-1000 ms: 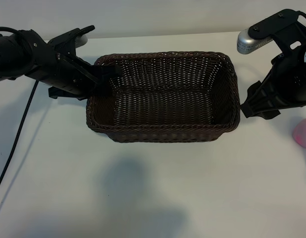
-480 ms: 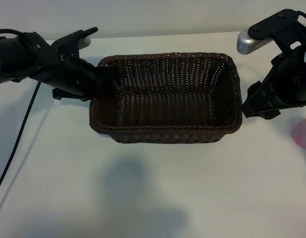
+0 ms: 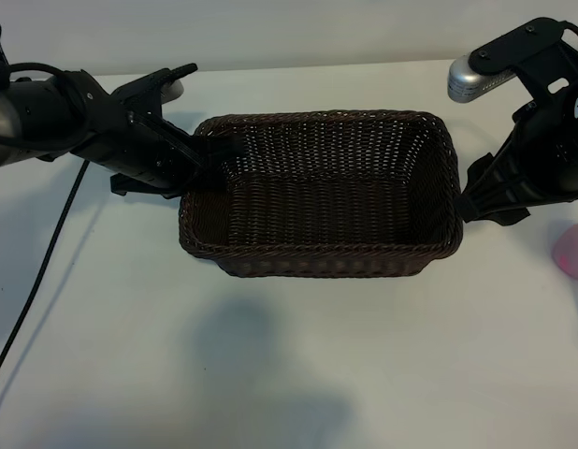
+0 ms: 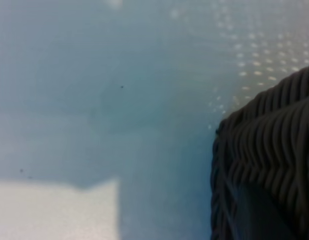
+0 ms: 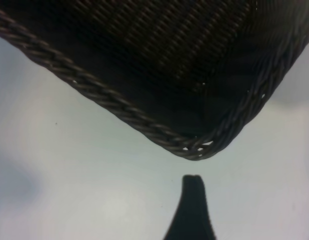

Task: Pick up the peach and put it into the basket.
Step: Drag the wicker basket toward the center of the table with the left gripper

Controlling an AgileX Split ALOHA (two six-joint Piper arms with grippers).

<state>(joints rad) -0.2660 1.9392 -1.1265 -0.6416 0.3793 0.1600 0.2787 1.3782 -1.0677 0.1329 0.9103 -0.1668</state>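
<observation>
**Basket slides toward the right arm**

The basket [image 3: 322, 196] has shifted toward 3 o'clock since a second ago, carried by the left gripper [image 3: 217, 148], which pinches the braided rim at the basket's 9 o'clock corner. The right gripper [image 3: 485, 201] hovers just beside the basket's 3 o'clock end, jaws spread, holding nothing. The peach [image 3: 573, 251] lies on the table [image 3: 289, 374] at the frame's 3 o'clock edge.
</observation>
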